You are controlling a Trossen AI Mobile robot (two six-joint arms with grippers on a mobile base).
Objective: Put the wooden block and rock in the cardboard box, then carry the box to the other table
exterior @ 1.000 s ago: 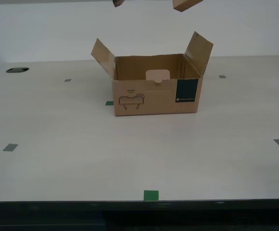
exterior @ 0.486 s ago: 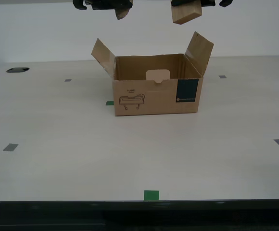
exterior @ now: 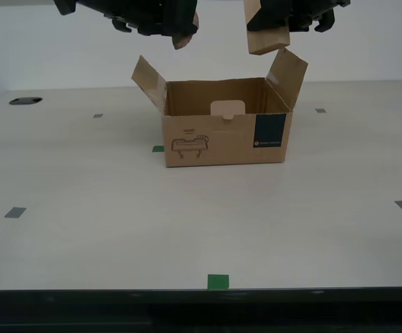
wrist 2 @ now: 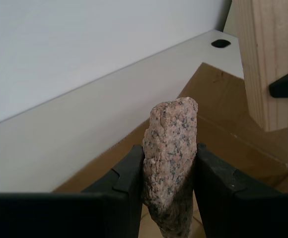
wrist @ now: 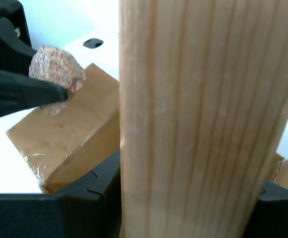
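Gripped the rock [wrist 2: 170, 148] in my second gripper [wrist 2: 170, 171], pads clamped on its two flanks, up at the exterior view's upper left, above the left flap of the cardboard box [exterior: 222, 139] and clear of it. Found the box standing open in the middle of the smooth pale table [exterior: 83, 229], flaps splayed outward, teal label facing the camera, nothing visible inside (seen only as far as the rear wall from this low angle, so no vouching for the floor). Gripped the wooden block [exterior: 267, 40] in my first gripper [wrist: 183, 198], jaws closed on its sides, hanging on end just above the flap on the exterior view's right, lower corner close to the flap's top edge but apparently apart from it. Judged the step in hand to be the loading: both items aloft over the opening, neither yet in the carton, the carry not begun. Judged the next move to call for a straight descent between the flaps, then a release low down, to spare the cardboard a knock from the stone. Needed, probably, a nudge of the block toward the box's centre first, to miss the right flap, and some room between the two grippers, near each other over a narrow opening.
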